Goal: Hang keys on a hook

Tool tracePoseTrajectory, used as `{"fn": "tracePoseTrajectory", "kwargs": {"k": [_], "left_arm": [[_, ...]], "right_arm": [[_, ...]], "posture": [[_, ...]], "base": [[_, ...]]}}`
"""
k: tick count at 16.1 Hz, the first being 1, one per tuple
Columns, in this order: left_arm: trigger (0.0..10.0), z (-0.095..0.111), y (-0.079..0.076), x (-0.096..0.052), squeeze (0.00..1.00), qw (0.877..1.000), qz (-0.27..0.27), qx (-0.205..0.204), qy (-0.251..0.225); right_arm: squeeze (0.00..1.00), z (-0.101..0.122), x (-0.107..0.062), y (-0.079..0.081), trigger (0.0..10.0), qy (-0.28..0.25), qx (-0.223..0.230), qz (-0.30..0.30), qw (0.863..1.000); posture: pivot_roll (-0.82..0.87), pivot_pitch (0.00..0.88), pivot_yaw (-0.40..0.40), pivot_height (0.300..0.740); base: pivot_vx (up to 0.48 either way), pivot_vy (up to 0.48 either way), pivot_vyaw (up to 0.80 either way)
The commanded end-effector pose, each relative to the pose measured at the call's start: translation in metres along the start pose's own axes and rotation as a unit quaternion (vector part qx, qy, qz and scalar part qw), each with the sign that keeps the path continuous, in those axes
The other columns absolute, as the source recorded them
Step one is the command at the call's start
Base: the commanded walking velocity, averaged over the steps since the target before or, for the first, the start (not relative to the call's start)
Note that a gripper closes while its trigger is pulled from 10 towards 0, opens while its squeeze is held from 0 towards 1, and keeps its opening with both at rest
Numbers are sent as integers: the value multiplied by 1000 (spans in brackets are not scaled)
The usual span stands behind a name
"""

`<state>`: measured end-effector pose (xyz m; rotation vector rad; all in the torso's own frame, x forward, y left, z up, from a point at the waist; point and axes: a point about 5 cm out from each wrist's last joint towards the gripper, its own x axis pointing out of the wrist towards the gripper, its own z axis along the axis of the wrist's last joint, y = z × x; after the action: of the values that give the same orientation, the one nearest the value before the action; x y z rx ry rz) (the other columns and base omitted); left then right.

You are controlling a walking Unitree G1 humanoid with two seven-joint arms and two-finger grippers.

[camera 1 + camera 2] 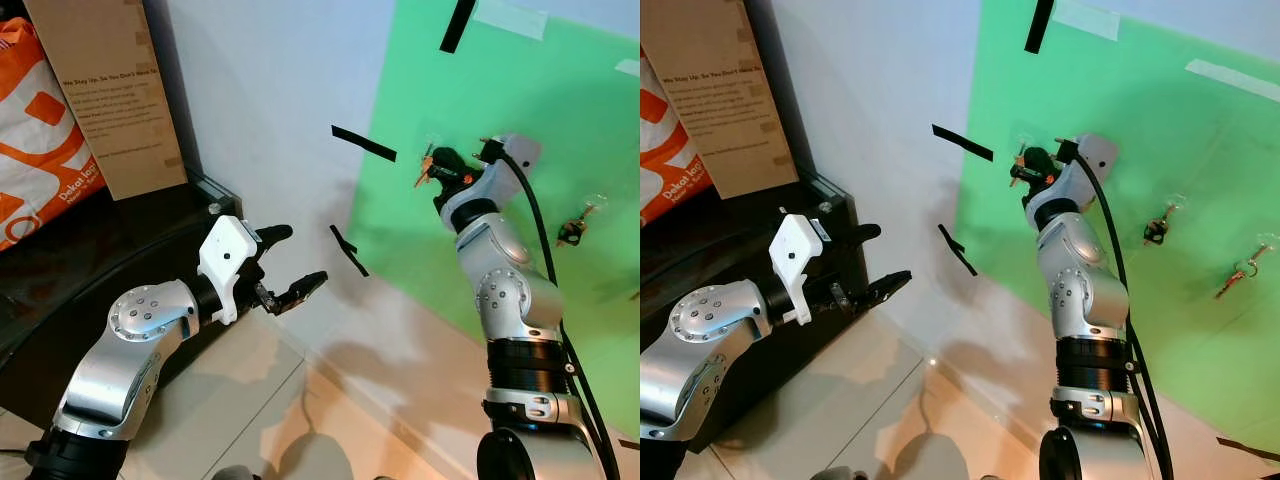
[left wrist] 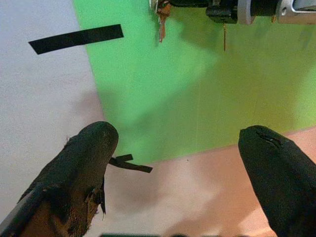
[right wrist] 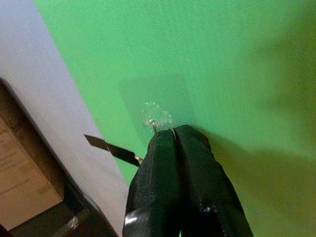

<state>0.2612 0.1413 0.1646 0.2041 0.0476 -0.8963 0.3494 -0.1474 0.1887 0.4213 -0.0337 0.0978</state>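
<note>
A: One set of keys (image 1: 428, 166) is gripped in the clenched right hand (image 1: 436, 165), upper centre, pressed to the clear hook (image 3: 156, 117).
B: Noted; presumably so the ring is threaded. Left hand (image 1: 288, 266) is held released.

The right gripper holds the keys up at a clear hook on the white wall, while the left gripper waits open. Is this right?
Not quite. In the right wrist view the clear hook sits on the green sheet, not the white wall. The rest holds: the right gripper holds the keys there, and the left gripper waits open.
</note>
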Motion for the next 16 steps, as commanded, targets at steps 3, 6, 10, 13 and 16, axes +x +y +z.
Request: {"fn": "tracePoseTrajectory", "kwargs": {"k": [3, 6, 10, 13, 16], "left_arm": [[10000, 3, 0, 2, 0, 1000, -10, 3, -2], [10000, 3, 0, 2, 0, 1000, -11, 4, -2], [10000, 3, -1, 2, 0, 1000, -13, 4, -3], [10000, 3, -3, 2, 0, 1000, -14, 4, -2], [10000, 3, -3, 2, 0, 1000, -15, 5, -2]], "right_arm": [[0, -6, 3, 2, 10000, 22, -21, -4, 1000], [0, -11, 2, 5, 10000, 36, -42, 9, 998], [0, -12, 0, 5, 10000, 38, -51, 17, 998], [0, -20, -5, 0, 10000, 65, -58, 23, 996], [0, -14, -9, -2, 10000, 45, -40, 23, 998]], "posture": [[57, 0, -38, 740], [57, 0, -38, 740], [55, 0, -40, 740], [58, 0, -43, 740], [57, 0, -44, 740]], "base": [[0, 0, 0], [0, 0, 0], [0, 0, 0], [0, 0, 0], [0, 0, 0]]}}
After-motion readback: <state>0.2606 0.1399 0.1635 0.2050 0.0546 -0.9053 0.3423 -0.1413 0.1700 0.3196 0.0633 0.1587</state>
